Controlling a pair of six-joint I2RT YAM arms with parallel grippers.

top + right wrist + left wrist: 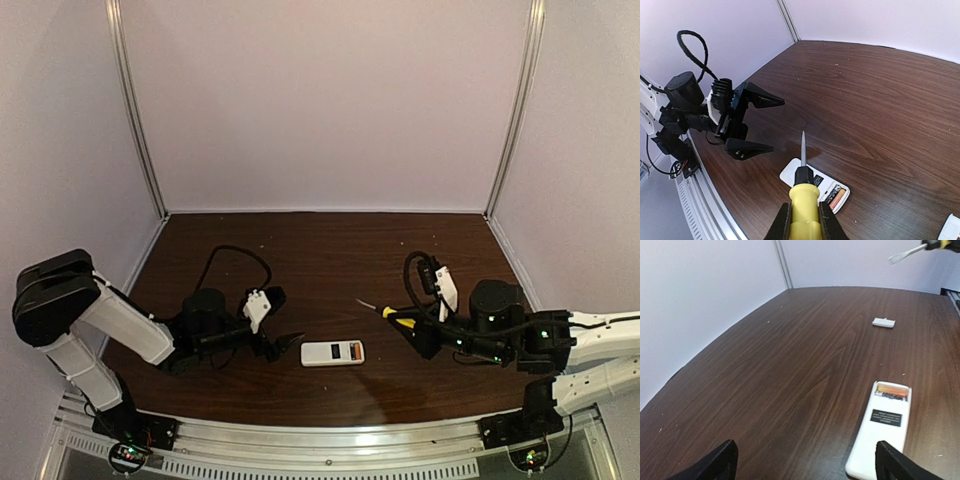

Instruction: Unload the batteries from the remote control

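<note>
Step in hand: by my judgement, levering the batteries (836, 197) out of the remote control (880, 432). Its bay is already uncovered and both orange cells sit inside.
Left gripper (778, 125): jaws spread wide, holding nothing, low over the table.
Right gripper (805, 222): jaws pressed onto the yellow handle of the screwdriver (803, 192), with the blade pointing away from them.
Remote relative to left jaws: just ahead, off-centre toward one finger rather than between the two. Its plain end is nearest and its battery end farthest.
Remote relative to right jaws: below the blade, with the open bay to one side of the shaft. The tip is not yet touching it.
Cover piece (884, 322): well beyond the remote from the left jaws, out of the way.
Doing it well: centre the left jaws over the remote's plain end and close on its long edges before any prying, or the light body will likely skid.
Blade entry: lower the tip at a shallow angle under one cell's end, then lift gently.
Risk: a hard flick could send a cell rolling off the table.
</note>
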